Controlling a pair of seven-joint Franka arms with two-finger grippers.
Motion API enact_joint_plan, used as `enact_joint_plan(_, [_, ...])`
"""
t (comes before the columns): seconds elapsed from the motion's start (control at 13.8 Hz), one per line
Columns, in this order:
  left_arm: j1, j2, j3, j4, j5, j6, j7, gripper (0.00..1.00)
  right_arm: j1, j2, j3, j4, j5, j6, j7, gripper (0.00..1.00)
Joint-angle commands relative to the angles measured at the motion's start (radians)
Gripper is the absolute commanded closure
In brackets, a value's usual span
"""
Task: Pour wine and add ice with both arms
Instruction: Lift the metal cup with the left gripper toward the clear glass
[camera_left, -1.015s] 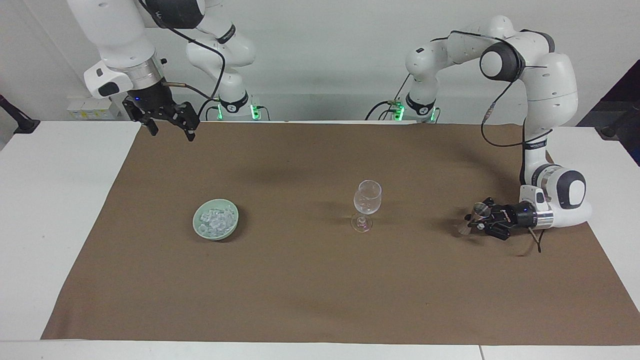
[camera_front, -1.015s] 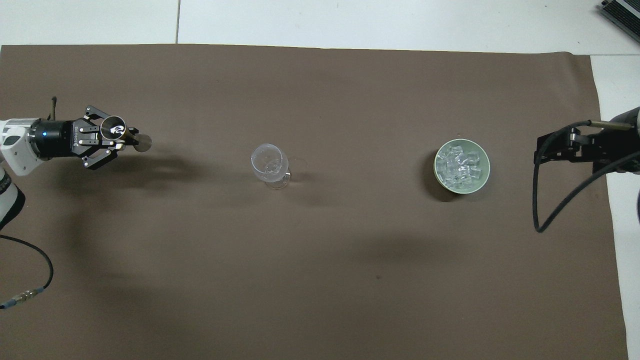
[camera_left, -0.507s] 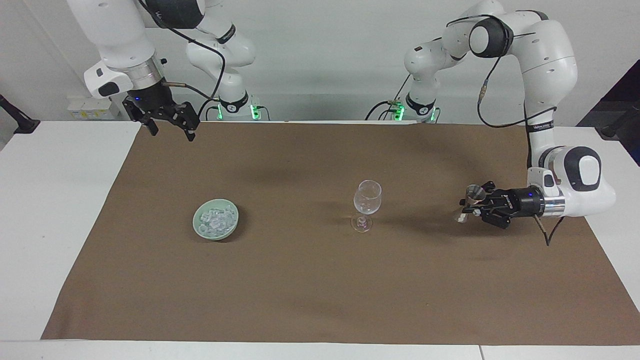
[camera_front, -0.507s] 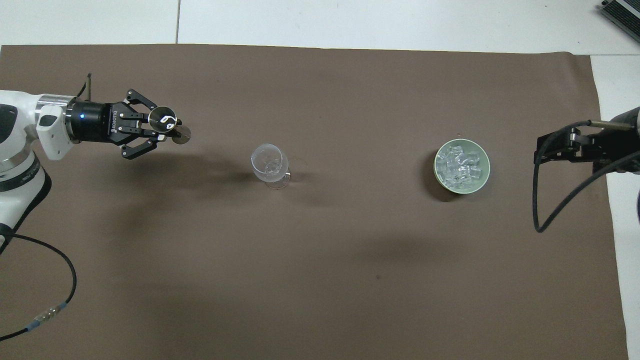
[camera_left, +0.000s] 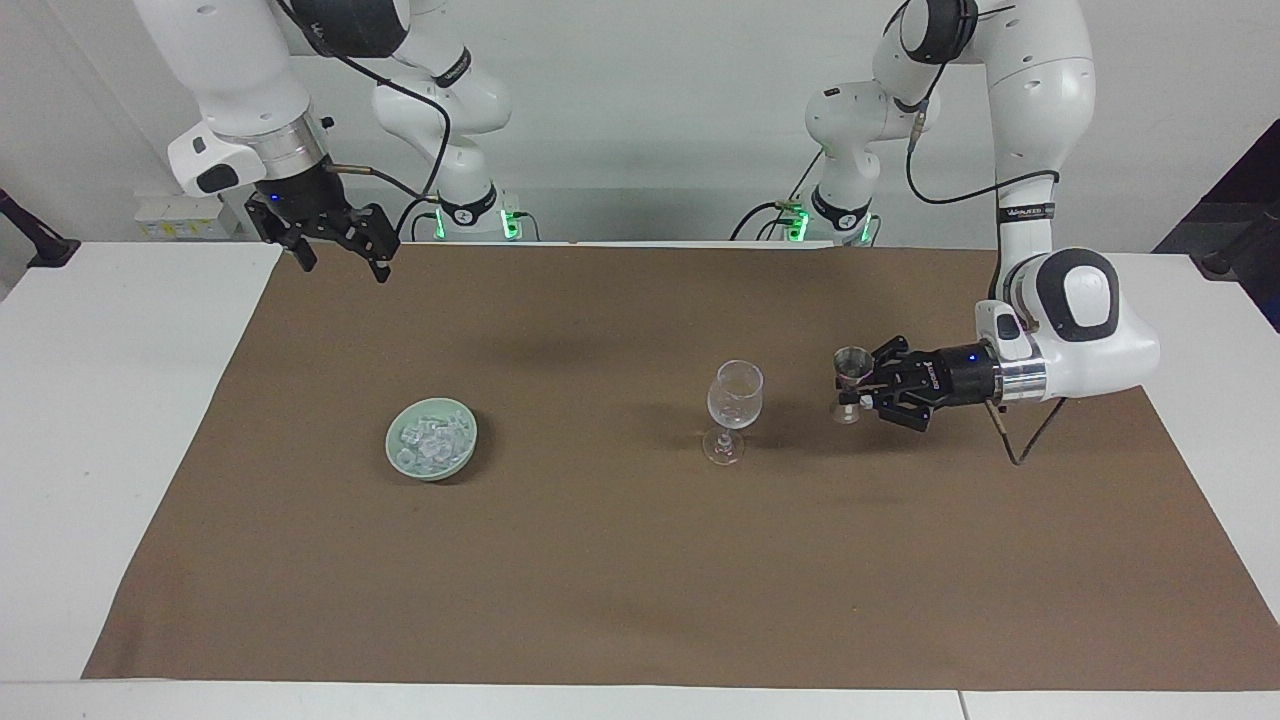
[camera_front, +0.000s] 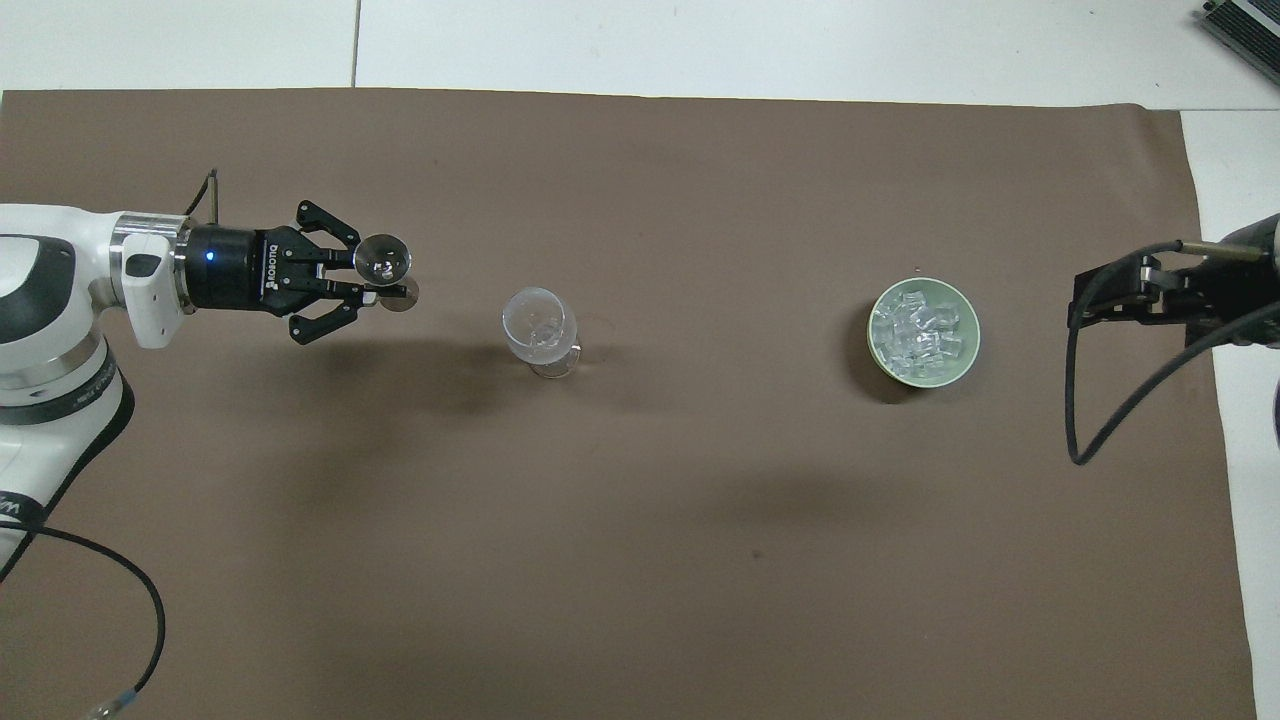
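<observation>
While the right arm waited with its right gripper (camera_left: 340, 255) raised over the cloth's side edge at that arm's end, jaws spread and holding nothing, the left gripper (camera_left: 858, 388) had travelled from the left arm's end of the brown cloth (camera_left: 640, 560) toward the middle and risen, so that it now hung in the air close beside the wine glass (camera_left: 734, 408) without touching it. Its fingertips were pinched tight on the waist of a small metal jigger (camera_left: 851, 383), an hourglass-shaped measure of two cones; a second earlier that measure sat low near the cloth's edge and leaned, whereas now its long axis stood close to upright, one open mouth facing up and level with the glass's bowl. The left wrist lay roughly level, pointing toward the glass. The wine glass stood upright near the cloth's centre, unmoved and looking empty. The ice (camera_left: 432, 440) lay as before, heaped in a pale green bowl (camera_left: 432, 466) well apart from the glass, toward the right arm's end of the table; in the overhead view the cubes (camera_front: 921, 332) filled the bowl's hollow.
</observation>
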Motion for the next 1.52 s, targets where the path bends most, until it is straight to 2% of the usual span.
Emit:
enact_joint_plan(0.0, [-0.049, -0.116, 0.021, -0.106, -0.003, 0.092, -0.039, 1.0, -0.008, -0.014, -0.002, -0.02, 0.025, 0.011, -0.019, 0.0])
enact_joint_plan(0.22, [-0.104, -0.179, 0.021, -0.138, 0.048, 0.182, -0.1, 1.0, -0.008, -0.014, -0.002, -0.019, 0.025, 0.011, -0.019, 0.0])
enact_joint_plan(0.51, [-0.168, -0.198, 0.021, -0.14, 0.071, 0.264, -0.154, 1.0, -0.008, -0.014, -0.002, -0.02, 0.025, 0.011, -0.019, 0.0])
enact_joint_plan(0.8, [-0.191, -0.212, 0.021, -0.155, 0.083, 0.287, -0.163, 1.0, -0.008, -0.014, -0.002, -0.019, 0.025, 0.011, -0.019, 0.0])
enact_joint_plan(1.45, [-0.204, -0.246, 0.021, -0.143, 0.237, 0.316, -0.312, 1.0, -0.008, -0.014, -0.002, -0.02, 0.025, 0.011, -0.019, 0.0])
